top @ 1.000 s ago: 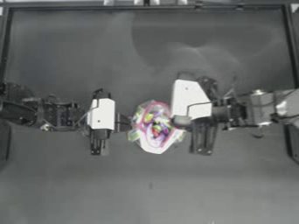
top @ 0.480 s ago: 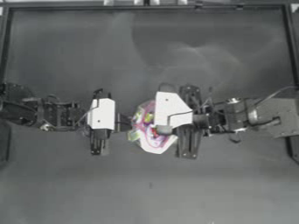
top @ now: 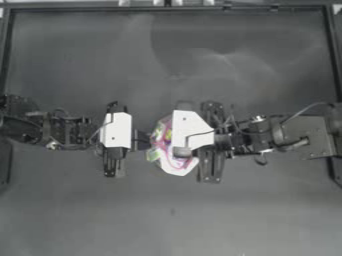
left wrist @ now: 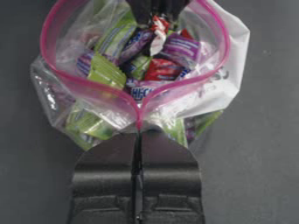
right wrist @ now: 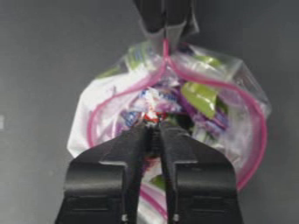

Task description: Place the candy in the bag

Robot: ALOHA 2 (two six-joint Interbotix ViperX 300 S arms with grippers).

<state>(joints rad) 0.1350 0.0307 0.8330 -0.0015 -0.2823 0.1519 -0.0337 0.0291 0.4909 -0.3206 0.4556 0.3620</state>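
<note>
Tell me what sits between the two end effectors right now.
The bag. In the top view it fills the gap: the left end effector pinches its pink mouth strip, the right end effector holds the candy over the opening.

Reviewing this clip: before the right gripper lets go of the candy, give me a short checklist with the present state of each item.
1. Bag mouth open: ok. The pink-red strip forms a wide loop on the bag.
2. Bag held: ok. The left gripper is shut on the strip where it pinches together.
3. Candy in grip: ok. The right gripper is shut on the candy, which hangs from its tips.
4. Candy over the opening: ok. In both wrist views it sits within the loop, above the sweets already inside.
5. Candy below the mouth's edge: cannot tell.
</note>
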